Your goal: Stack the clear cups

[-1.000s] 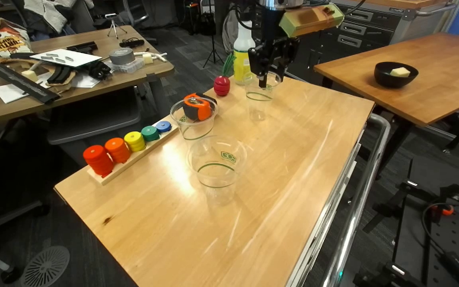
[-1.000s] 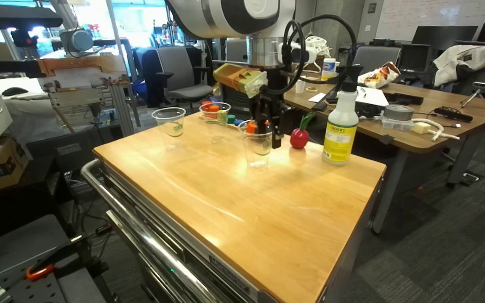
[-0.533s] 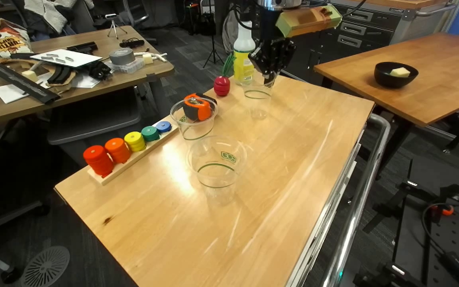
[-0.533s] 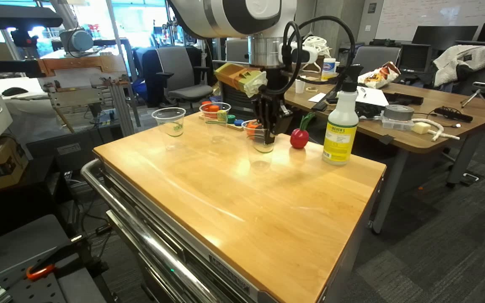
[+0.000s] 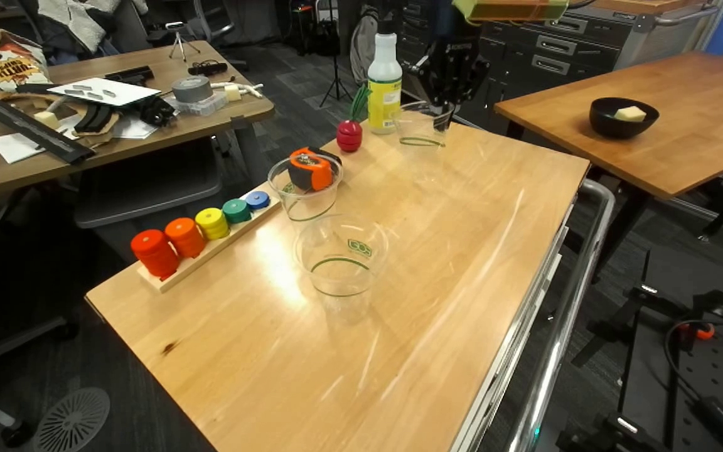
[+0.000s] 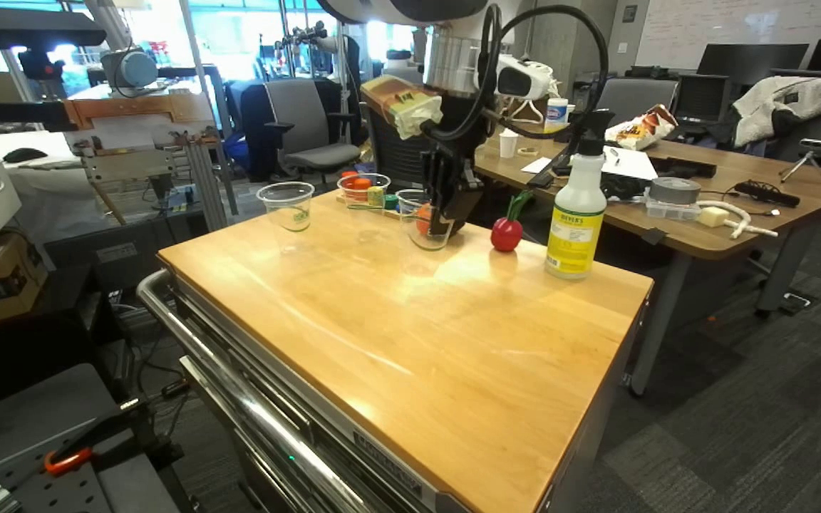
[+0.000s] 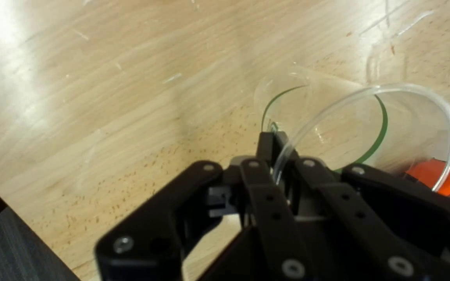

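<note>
Wrist view: the tool, nearly closed, pinches a clear cup.

In an exterior view, a wooden board with coloured discs lines the wooden surface's left edge, two clear plastic cups right of it, a third behind them in the black gripper.
</note>
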`<state>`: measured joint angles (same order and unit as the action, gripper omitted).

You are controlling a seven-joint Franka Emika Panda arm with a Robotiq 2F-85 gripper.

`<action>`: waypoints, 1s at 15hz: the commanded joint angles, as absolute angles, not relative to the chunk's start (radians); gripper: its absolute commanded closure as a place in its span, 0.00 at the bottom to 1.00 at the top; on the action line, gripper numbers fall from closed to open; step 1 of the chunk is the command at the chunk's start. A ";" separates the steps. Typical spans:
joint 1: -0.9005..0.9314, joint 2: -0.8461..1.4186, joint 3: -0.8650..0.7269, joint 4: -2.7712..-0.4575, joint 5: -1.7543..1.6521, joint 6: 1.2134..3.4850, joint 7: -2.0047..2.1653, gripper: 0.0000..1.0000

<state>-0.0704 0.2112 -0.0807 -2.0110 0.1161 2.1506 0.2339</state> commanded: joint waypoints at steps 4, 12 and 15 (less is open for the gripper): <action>-0.044 0.074 -0.034 -1.971 0.209 2.065 0.186 0.99; 0.045 0.071 0.058 -1.957 0.214 2.157 0.114 0.99; 0.070 0.075 0.082 -1.965 0.208 2.202 0.082 0.99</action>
